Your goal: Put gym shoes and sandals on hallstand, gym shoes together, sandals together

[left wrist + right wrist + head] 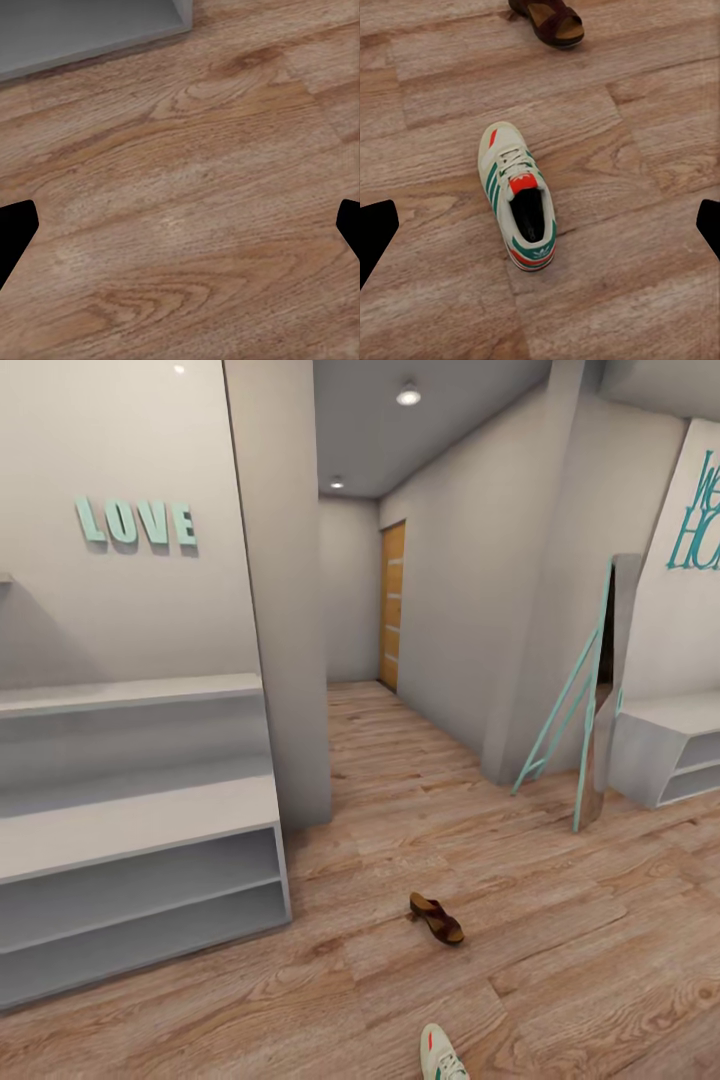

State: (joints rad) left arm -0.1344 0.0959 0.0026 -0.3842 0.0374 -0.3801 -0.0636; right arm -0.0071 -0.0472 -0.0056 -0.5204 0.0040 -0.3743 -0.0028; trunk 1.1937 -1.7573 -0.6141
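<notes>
Nothing was yet racked: one sandal (436, 918) and one shoe (519, 196) were seen on the floor (560, 960), near the empty hallstand (130, 830). Both grippers' fingers were spread, holding nothing.

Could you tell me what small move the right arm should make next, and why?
Probably lower the right gripper straight down onto the white green-striped gym shoe: it lies upright on the wood-plank floor between the wide-apart fingertips, apart from the brown leather sandal.
</notes>
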